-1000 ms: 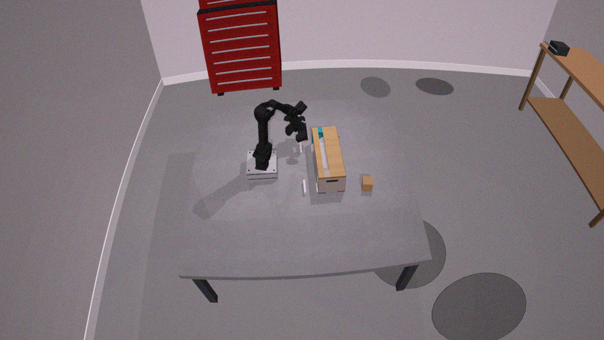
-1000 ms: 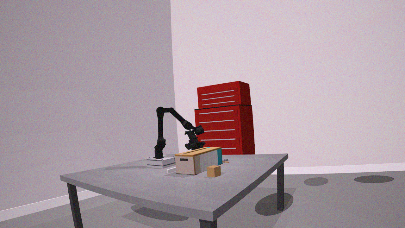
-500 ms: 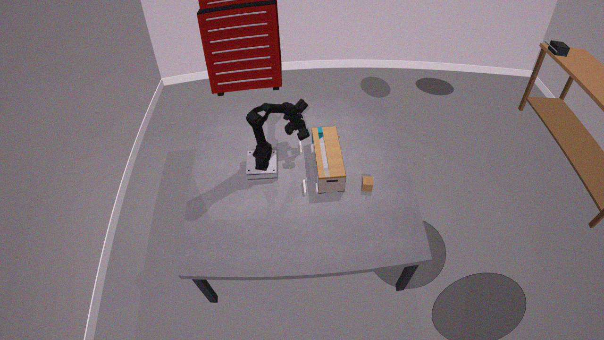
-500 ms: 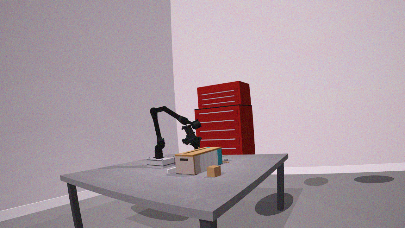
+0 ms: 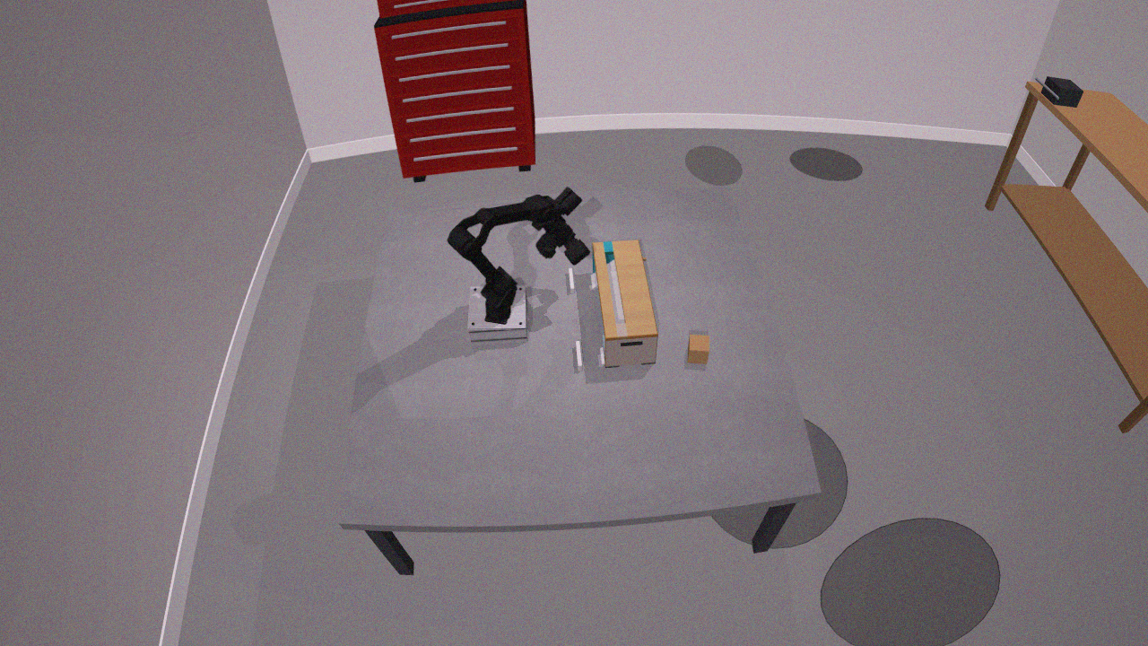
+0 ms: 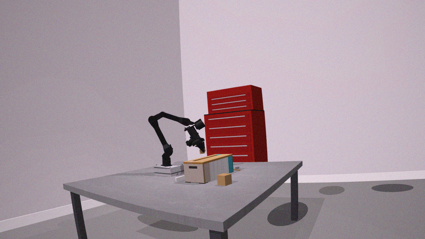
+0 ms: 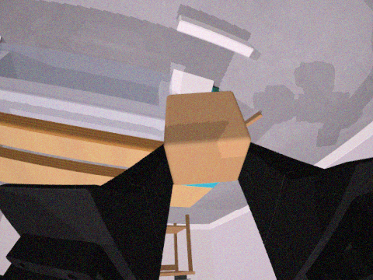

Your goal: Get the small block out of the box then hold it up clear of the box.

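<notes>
Honestly, the pincer [image 7: 204, 161] is gripping the small block [image 7: 204, 137] only by its lower part at frame centre, so any jerk is risking a drop onto the box [image 6: 208, 170].

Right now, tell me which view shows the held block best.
Wrist: the block fills the centre, clamped in the end effector. Exterior shows it as a speck above the box; in the top view the end effector hides it.

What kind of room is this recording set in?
Likely a workshop or lab corner: a red tool chest by the wall, a wooden shelf rack, and a grey table carrying the arm.
</notes>
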`<state>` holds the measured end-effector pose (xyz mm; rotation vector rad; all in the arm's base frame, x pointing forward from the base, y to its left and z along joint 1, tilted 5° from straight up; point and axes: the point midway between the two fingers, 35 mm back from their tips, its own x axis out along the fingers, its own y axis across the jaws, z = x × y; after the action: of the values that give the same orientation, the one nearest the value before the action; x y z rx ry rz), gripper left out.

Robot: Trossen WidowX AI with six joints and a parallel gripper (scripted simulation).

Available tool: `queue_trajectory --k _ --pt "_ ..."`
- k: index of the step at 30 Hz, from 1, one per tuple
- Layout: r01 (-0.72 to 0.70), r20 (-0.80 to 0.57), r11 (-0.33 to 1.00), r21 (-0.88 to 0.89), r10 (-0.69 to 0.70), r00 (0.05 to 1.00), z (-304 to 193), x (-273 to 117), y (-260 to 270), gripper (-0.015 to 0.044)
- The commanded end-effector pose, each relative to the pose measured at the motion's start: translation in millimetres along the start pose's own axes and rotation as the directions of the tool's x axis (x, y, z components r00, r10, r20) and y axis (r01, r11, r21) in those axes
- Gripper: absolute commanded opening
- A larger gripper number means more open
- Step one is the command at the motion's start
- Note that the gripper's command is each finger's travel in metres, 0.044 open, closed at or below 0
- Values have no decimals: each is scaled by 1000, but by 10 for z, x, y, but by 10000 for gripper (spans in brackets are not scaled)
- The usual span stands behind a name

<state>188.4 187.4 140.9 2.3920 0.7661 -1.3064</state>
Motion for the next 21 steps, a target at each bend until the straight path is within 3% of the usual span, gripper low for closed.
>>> queue_trajectory --k 1,21 --pt "22 -15 998 -50 -23 1000 32 -110 41 0" --pt "39 -33 994 -104 -42 999 65 -224 83 0"
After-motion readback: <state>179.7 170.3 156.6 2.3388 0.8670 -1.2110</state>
